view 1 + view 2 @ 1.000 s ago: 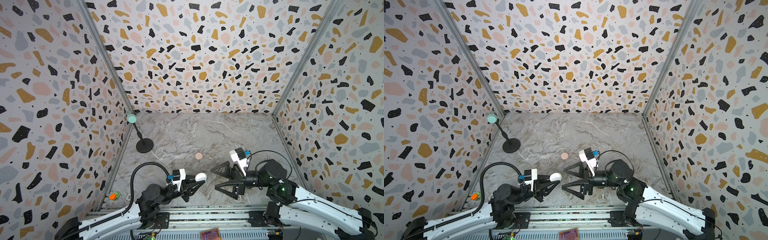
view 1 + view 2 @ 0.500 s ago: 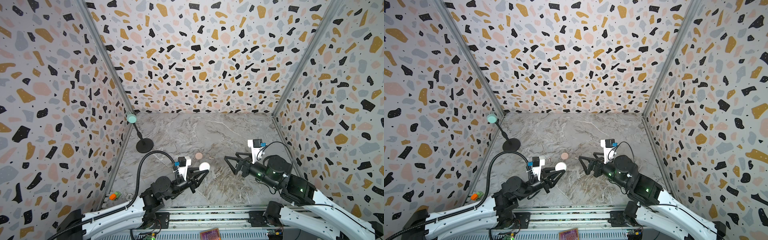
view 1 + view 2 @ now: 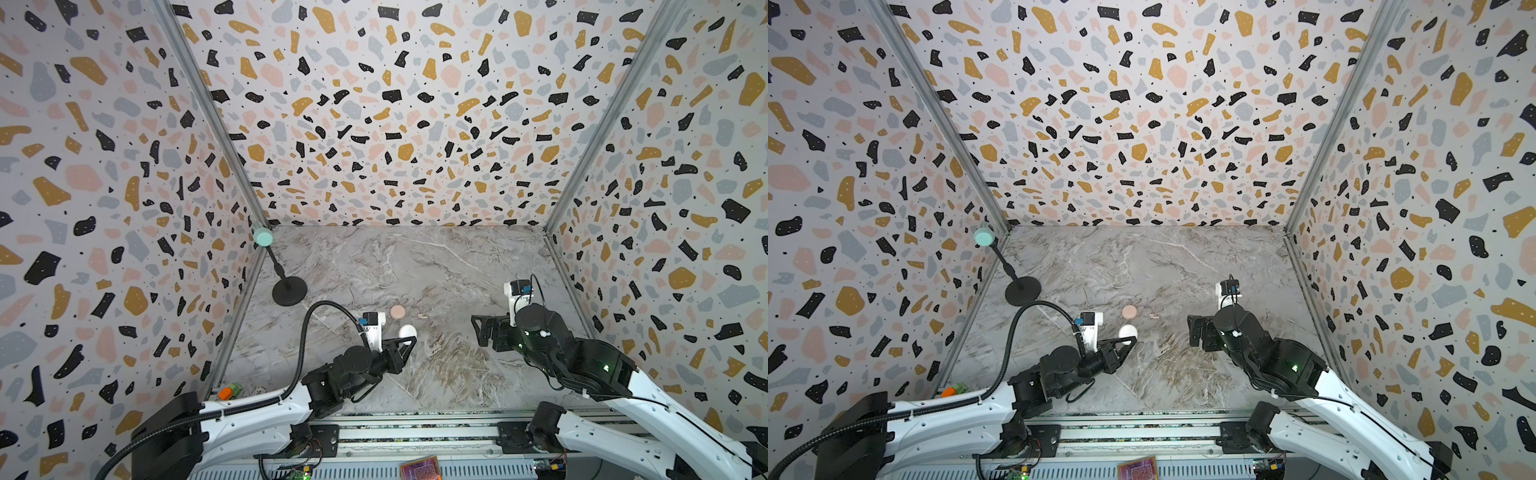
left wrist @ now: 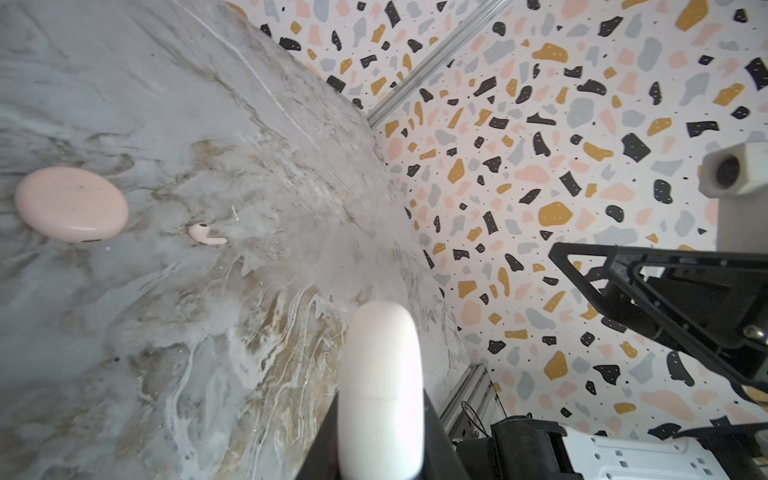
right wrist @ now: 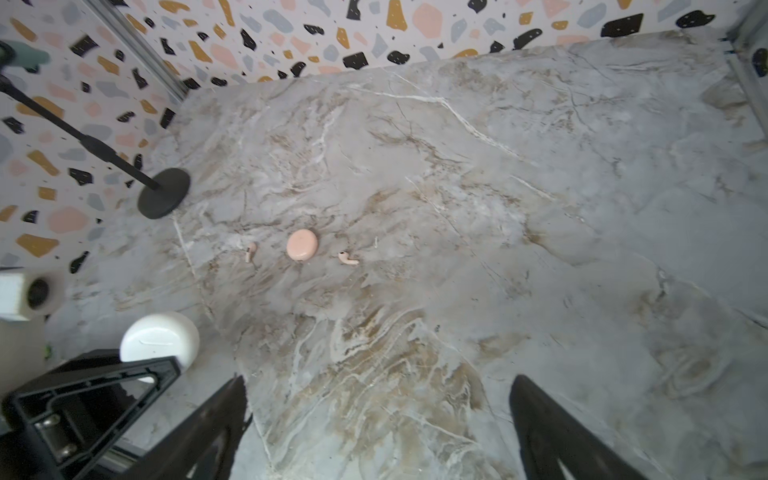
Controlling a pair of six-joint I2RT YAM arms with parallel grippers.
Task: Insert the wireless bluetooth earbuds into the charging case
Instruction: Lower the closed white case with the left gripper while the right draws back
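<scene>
A pink stemmed earbud (image 3: 422, 316) is lying at one o'clock of your left gripper (image 3: 409, 341) — which is clamping a white case (image 3: 407, 331). Meanwhile your right gripper (image 3: 478, 332) is gaping.

A black stand (image 3: 289, 291) rests by its round base on the grey marbled table (image 3: 436, 257). Its thin rod leans up to a pale teal ball (image 3: 263, 237). Terrazzo-patterned walls (image 3: 395, 104) rise just behind the stand and on either side of it. Well nearer the camera than the stand, and a little to its left, lies a small orange and green plug (image 3: 230, 390). Nearer still, to the stand's right, a reddish square board (image 3: 420, 469) sits in front of a metal rail (image 3: 415, 432).
</scene>
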